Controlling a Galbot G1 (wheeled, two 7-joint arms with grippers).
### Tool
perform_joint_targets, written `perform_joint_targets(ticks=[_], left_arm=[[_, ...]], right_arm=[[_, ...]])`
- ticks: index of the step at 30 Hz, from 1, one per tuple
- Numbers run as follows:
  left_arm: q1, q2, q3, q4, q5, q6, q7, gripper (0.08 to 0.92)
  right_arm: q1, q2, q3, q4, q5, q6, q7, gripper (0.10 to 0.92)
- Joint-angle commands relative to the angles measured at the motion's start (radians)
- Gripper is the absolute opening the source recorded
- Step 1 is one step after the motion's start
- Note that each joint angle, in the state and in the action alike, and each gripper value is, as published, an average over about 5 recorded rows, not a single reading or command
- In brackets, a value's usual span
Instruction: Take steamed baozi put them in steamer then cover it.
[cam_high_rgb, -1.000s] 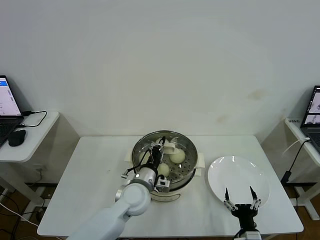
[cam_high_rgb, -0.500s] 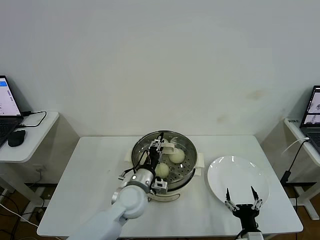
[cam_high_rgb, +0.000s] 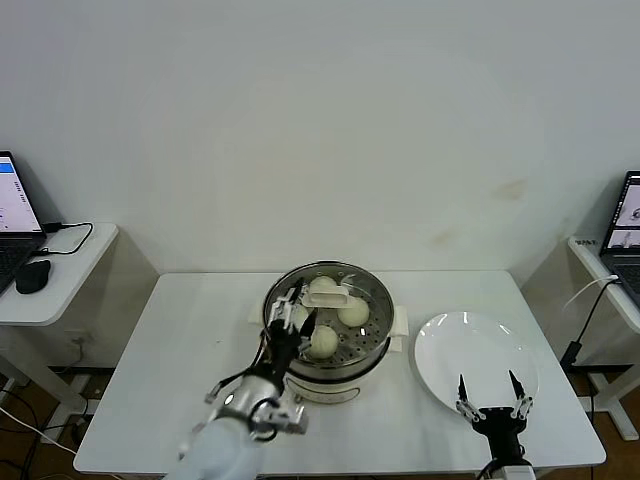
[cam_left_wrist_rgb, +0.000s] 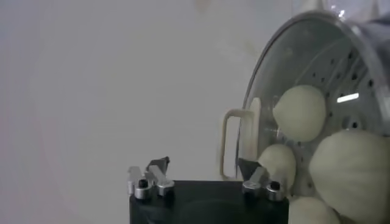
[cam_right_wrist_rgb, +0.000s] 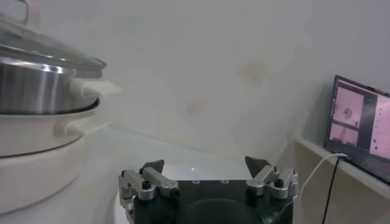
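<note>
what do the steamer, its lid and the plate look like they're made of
Steamer: looks like polished stainless steel, mirror-bright wall, on a matte white base, likely plastic.
Cover: clear glass, probably, since the baozi show through it; cream bar handle looks plastic.
Plate: glossy white, ceramic or melamine; the look leaves it open.

The head view is taken from above, facing forward and down onto the table, with a wall behind and side desks at both edges. The left wrist view is taken close over the steamer, facing through the cover onto the steamed baozi. The right wrist view is taken low near the table surface, facing the wall. The steamer is shared by all three views; a laptop is shared by the right wrist and head views.
</note>
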Motion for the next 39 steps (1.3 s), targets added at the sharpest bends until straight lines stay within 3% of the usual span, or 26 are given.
perform_joint_targets(ticks=[1, 3, 10, 14, 21, 28, 39], left_arm=[[0.501, -0.025, -0.360, -0.158, -0.924, -0.465, -0.432, 0.821], [0.558, -0.053, -0.444, -0.119, -1.064, -0.567, -0.426, 0.822], [0.747, -0.089, -0.520, -0.128, -1.178, -0.497, -0.449, 0.823], [0.808, -0.105, -0.517, -0.072, -1.147, -0.564, -0.456, 0.823], [0.814, -0.177, -0.516, 0.056, -1.035, -0.681, -0.393, 0.823], [0.826, -0.177, -0.540, 0.053, -1.075, -0.678, -0.316, 0.823], [0.809, -0.180, -0.540, 0.050, -1.111, -0.660, -0.312, 0.823]], right_arm=[[-0.014, -0.006, -0.017, 0.011, 0.014, 0.021, 0.008, 0.823], [-0.024, -0.013, -0.026, 0.014, 0.028, 0.034, 0.013, 0.823], [-0.101, -0.104, -0.041, 0.051, 0.156, 0.061, 0.006, 0.823], [-0.134, -0.141, -0.051, 0.054, 0.213, 0.071, -0.002, 0.823], [-0.143, -0.140, -0.080, 0.029, 0.207, 0.077, -0.018, 0.823], [-0.151, -0.134, -0.102, 0.020, 0.220, 0.091, -0.027, 0.823], [-0.156, -0.133, -0.125, 0.033, 0.266, 0.084, -0.057, 0.823]])
